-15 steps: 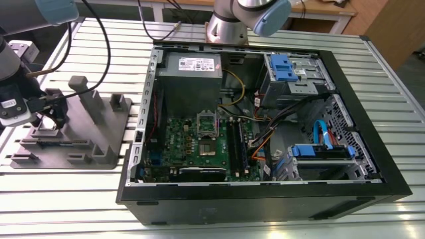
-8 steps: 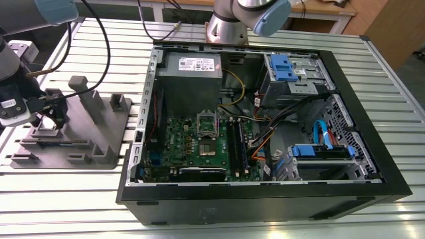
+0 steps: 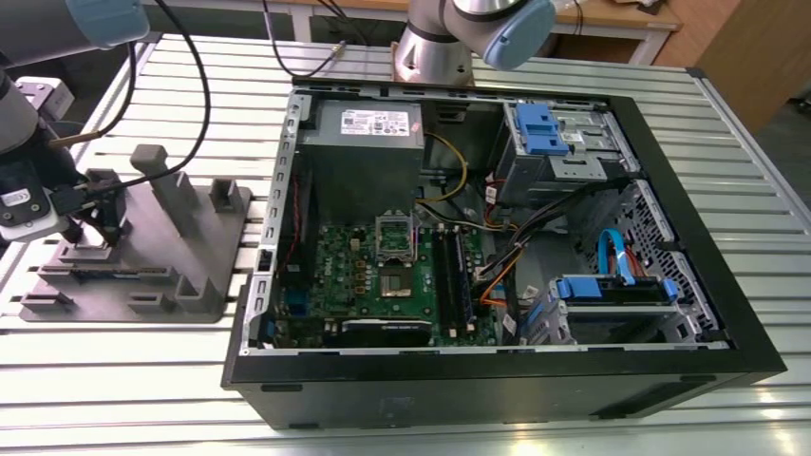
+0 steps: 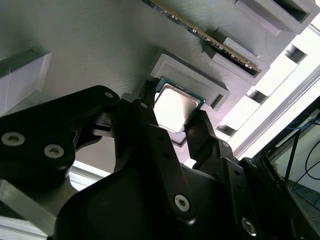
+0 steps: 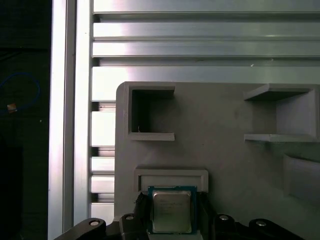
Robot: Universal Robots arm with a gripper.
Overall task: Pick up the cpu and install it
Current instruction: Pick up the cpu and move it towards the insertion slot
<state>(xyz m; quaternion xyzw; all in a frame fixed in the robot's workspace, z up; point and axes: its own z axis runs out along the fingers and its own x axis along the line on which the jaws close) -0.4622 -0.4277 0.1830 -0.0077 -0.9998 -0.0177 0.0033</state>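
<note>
The cpu (image 5: pixel 171 210), a small flat square with a pale silvery top and a green rim, sits between my gripper's (image 5: pixel 171 216) two black fingers (image 5: pixel 141 212), which are not yet pressing on its opposite edges. In the second wrist view the cpu (image 4: pixel 172 107) rests in its raised grey pocket (image 4: pixel 200 82) and overlaps the pocket's rim, with my gripper (image 4: pixel 173 111) still partly open around it. In the exterior view my gripper (image 3: pixel 76 233) is low over the grey fixture (image 3: pixel 165 256), at the exterior view's left. The dark socket (image 3: pixel 395 283) lies on the green motherboard (image 3: pixel 367 275), its metal frame (image 3: pixel 395 233) standing upright.
The open black computer case (image 3: pixel 507 380) takes up the middle and the exterior view's right, with a power supply (image 3: pixel 367 123), blue drive bays (image 3: pixel 545 128) and cables inside. The fixture has upright grey blocks (image 3: pixel 152 166). Everything rests on a slotted aluminium table (image 3: pixel 127 380).
</note>
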